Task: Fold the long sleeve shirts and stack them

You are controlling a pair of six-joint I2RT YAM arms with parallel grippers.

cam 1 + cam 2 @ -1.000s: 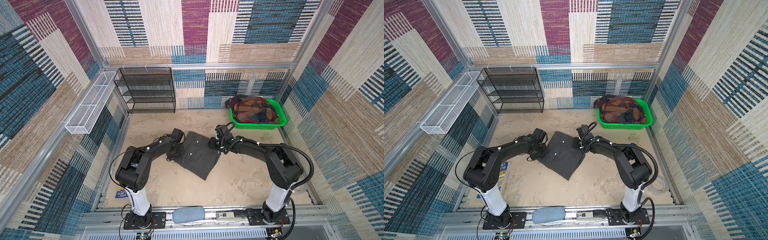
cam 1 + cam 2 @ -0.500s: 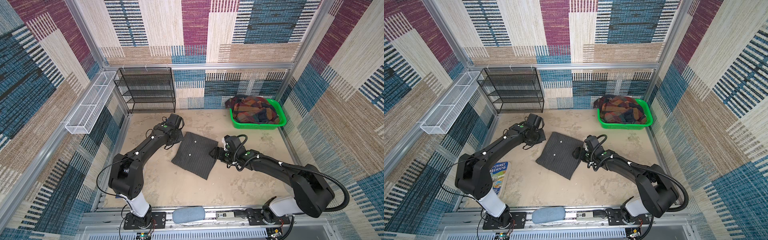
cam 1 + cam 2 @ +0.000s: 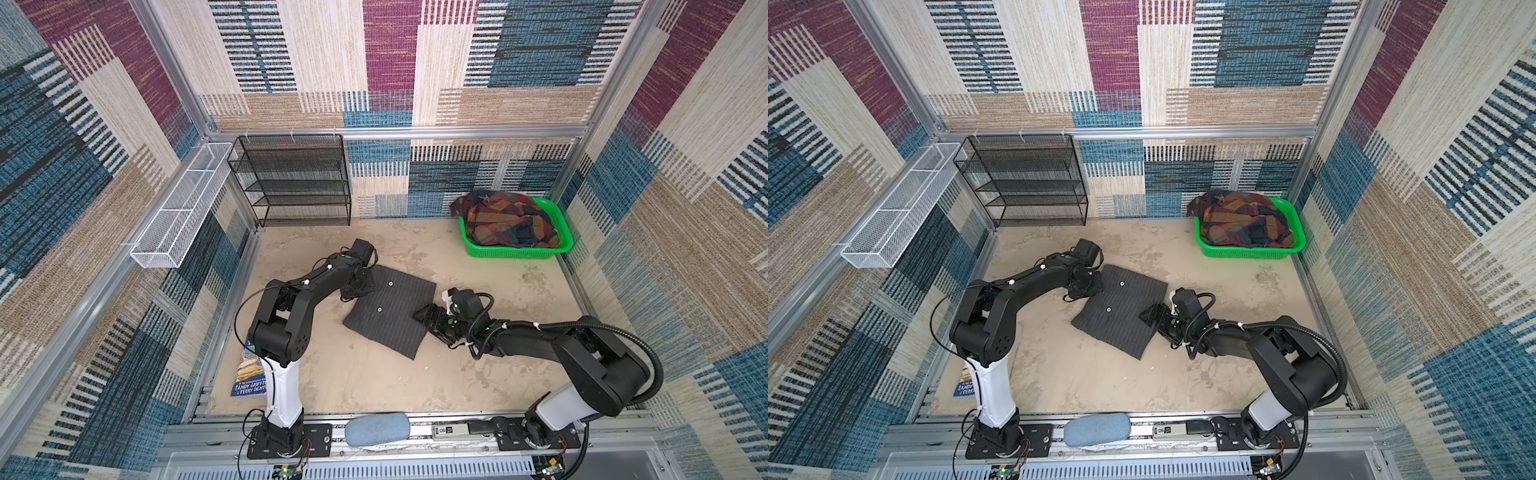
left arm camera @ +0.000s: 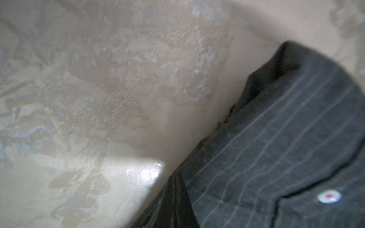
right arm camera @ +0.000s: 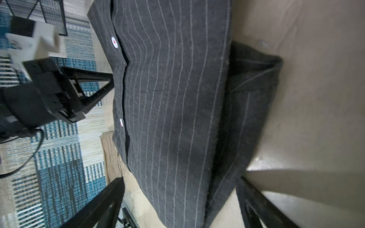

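A charcoal pinstriped long sleeve shirt (image 3: 388, 311) (image 3: 1121, 309) lies folded flat mid-table, two white buttons facing up. A plaid rust, orange and navy shirt (image 3: 505, 224) (image 3: 1241, 226) sits crumpled in the green basket. My left gripper (image 3: 360, 286) (image 3: 1091, 286) is shut beside the folded shirt's far left edge, nothing visibly held; its wrist view shows a folded edge and one button. My right gripper (image 3: 428, 322) (image 3: 1153, 318) (image 5: 178, 179) stands open at the shirt's right edge, fingers (image 5: 102, 201) spread on either side of the fold, gripping nothing.
The green basket (image 3: 519, 252) stands at the back right. A black mesh rack (image 3: 291, 178) sits against the back wall and a white wire tray (image 3: 178, 208) hangs on the left wall. A book (image 3: 249, 376) lies by the left arm's base.
The right gripper has opened and drawn back along the shirt's right edge. The left gripper, still shut, swung away to the far left, then returned beside the shirt.
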